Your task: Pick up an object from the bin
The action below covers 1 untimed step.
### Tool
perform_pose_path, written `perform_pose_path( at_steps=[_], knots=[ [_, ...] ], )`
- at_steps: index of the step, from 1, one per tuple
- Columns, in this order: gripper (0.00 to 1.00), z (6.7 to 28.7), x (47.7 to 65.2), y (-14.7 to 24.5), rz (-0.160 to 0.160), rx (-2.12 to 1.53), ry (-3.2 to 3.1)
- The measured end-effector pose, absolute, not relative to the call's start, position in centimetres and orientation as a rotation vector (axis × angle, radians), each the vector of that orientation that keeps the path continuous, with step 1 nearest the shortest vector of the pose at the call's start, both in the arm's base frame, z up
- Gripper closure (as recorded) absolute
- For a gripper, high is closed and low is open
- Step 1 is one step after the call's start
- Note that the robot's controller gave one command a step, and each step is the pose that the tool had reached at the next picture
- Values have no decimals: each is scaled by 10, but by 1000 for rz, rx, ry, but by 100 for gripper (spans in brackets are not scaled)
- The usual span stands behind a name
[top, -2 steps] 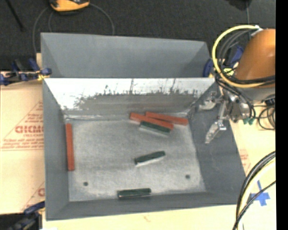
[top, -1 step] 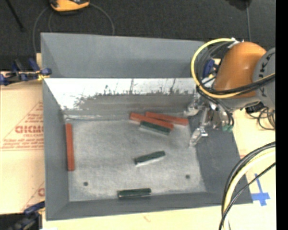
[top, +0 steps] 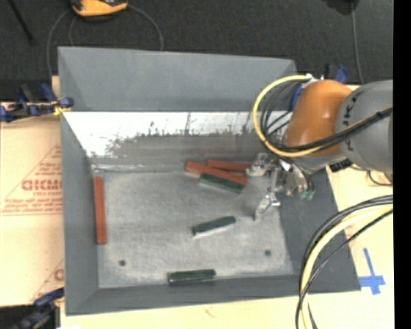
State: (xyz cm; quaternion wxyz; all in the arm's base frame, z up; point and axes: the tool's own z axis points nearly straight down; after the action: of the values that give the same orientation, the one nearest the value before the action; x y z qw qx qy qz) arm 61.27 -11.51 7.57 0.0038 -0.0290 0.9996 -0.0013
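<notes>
Nearest the camera, a dark green bar (top: 192, 276) is seen lying flat along the foot of the front wall of the bin (top: 75, 204), its long axis running left to right; it is well apart from everything else. A little farther in, near the middle of the floor, a second green bar (top: 214, 225) is found, also flat; its long axis is close to left-right, with the right end turned slightly towards the back. At the far left a red bar (top: 100, 211) is laid along the left wall, front to back, well apart from the arm. The end effector (top: 266, 201) is seen over the right part of the floor, below the orange wrist cover (top: 315, 115); whether it is apart or together cannot be told. Beyond it and to its left, near the back wall, a small heap (top: 218, 173) of red and green bars is seen, the bars touching one another.

The pick is judged not yet made. The second green bar is judged the likeliest thing: it lies alone, near the end effector, to its left and slightly nearer the camera, its right end pointing towards it; a move leftward would be called for, with the closing line set across the bar's long axis. The heap is about as near; a clean grip there could be hindered by the touching bars.
</notes>
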Motion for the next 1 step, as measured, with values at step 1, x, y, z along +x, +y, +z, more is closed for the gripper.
perform_pose_path(
  at_steps=[1],
  knots=[
    [0, 78, 614, -114, -3, -59, 3131]
  ],
)
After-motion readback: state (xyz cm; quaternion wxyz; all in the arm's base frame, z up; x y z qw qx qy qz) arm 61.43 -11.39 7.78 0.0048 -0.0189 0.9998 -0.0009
